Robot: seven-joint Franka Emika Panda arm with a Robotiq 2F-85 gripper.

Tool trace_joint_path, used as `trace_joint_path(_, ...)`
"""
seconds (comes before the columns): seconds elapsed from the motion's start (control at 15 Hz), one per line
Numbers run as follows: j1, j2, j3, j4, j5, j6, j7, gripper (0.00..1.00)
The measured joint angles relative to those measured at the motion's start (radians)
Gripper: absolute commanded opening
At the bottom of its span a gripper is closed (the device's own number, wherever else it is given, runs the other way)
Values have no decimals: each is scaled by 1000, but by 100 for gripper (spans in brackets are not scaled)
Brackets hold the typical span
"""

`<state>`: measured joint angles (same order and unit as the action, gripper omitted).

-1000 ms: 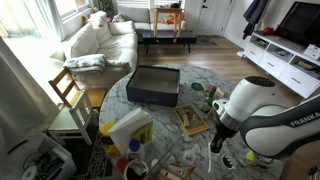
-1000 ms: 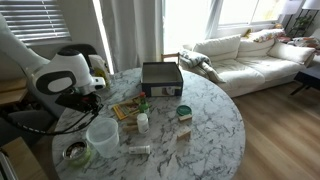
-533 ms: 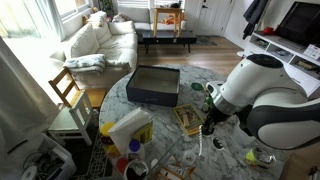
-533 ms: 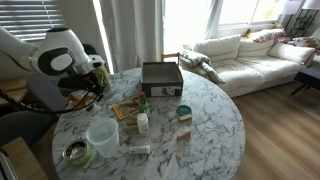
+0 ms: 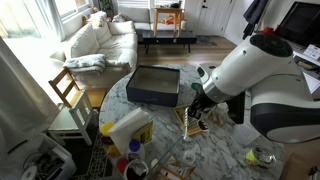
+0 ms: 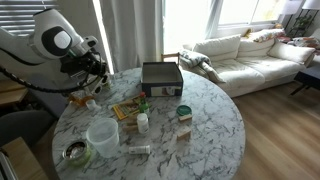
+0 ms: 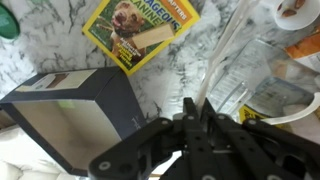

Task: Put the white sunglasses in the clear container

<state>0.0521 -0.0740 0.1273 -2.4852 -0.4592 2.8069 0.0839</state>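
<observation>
Marble surface (image 6: pixel 208 132) carries a dark box (image 6: pixel 161 78), and I place everything else from that. My pincer (image 7: pixel 197 110) hangs above the surface, near one side of the dark box. Its jaws are clenched on the white sunglasses (image 7: pixel 219 58), whose thin pale arms stick out past the tips in the wrist view. So the sunglasses are off the surface and in my grip, not in the clear container (image 6: pixel 101 134). That container stands well apart from the dark box, on the far side of a yellow magazine (image 6: pixel 128 108) that lies flat just beside the box. In the wrist view the box (image 7: pixel 75 122) fills the lower left and the magazine (image 7: pixel 140 30) lies beyond it. A small white bottle (image 6: pixel 143 122) stands upright near the magazine, and a loose green lid (image 6: pixel 184 113) sits near the box's front corner. In an exterior view the arm (image 5: pixel 255 75) looms over the side of the surface away from the box.
</observation>
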Motion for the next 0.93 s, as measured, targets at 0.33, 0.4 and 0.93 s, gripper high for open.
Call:
trace_joint_path(0.33,-40,4,24,58,-402,30,313,2)
trace_joint_path(0.4,-48,8,26,67,-480,30,380,2)
trace_joint_path(0.93,-59,84,27,100,-706,60,629,9)
